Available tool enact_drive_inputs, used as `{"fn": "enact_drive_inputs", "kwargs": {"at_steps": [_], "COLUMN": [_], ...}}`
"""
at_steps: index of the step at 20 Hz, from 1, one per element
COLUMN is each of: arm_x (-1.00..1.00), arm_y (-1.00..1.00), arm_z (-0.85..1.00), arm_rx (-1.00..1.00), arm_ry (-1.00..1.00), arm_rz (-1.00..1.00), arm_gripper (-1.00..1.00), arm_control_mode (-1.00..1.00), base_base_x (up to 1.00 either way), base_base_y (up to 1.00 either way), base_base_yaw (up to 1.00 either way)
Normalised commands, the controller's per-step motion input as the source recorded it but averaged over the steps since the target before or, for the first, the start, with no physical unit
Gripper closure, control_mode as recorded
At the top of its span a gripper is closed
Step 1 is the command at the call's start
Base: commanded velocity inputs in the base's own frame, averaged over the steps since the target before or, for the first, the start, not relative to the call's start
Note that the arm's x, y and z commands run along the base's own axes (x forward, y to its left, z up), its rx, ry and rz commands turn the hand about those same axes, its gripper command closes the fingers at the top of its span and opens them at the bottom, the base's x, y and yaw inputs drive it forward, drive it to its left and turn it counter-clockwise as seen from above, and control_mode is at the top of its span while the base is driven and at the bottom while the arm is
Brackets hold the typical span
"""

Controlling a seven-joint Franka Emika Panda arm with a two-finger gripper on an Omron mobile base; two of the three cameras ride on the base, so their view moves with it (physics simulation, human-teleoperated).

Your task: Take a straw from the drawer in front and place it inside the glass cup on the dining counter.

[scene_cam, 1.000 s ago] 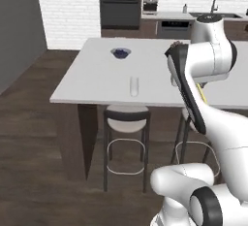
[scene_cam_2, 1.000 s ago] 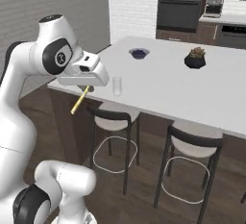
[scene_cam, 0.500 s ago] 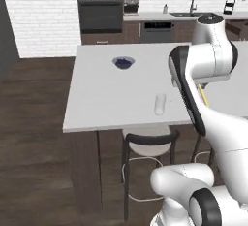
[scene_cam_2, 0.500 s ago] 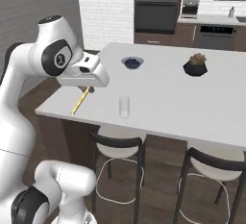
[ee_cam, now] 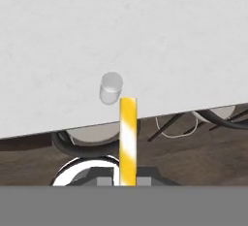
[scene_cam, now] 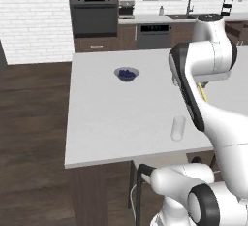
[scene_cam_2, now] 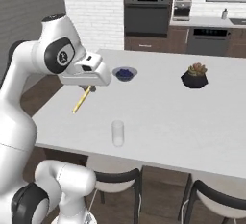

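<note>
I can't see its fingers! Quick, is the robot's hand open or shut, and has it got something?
Hand: shut, holding the straw, up over the counter.

The arm (scene_cam_2: 29,103) is made of glossy white, rounded shells that swell at each joint, and a round dark grey cap with a small pale mark sits on the joint housing (scene_cam_2: 60,56) at about ten o'clock in the right base view. A black band runs along the curved link (scene_cam: 186,91) at two o'clock in the left base view. At five o'clock the bulbous white base (scene_cam: 193,196) carries a black ring, and a thin pale line beneath it may be a cable.
</note>
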Motion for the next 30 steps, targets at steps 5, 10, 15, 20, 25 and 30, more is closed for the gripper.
{"fn": "enact_drive_inputs", "kwargs": {"at_steps": [5, 10, 15, 20, 25, 30], "arm_x": [0.0, 0.04, 0.0, 0.02, 0.13, 0.05], "arm_y": [0.0, -0.29, -0.44, -0.39, -0.05, 0.06], "arm_z": [0.0, 0.17, 0.12, 0.0, -0.02, -0.21], "arm_rx": [0.0, 0.29, 0.38, 0.4, 0.36, 0.28], "arm_ry": [0.0, -0.09, -0.23, -0.28, -0.23, -0.24], "arm_rz": [0.0, 0.06, 0.21, 0.32, 0.32, 0.28], "arm_gripper": [1.0, 1.0, 1.0, 1.0, 1.0, 1.0], "arm_control_mode": [1.0, -1.0, -1.0, -1.0, -1.0, -1.0], "base_base_x": [0.86, 0.0, 0.0, 0.0, 0.0, 0.0], "base_base_y": [-0.04, 0.0, 0.0, 0.0, 0.0, 0.0], "base_base_yaw": [-0.03, 0.0, 0.0, 0.0, 0.0, 0.0]}}
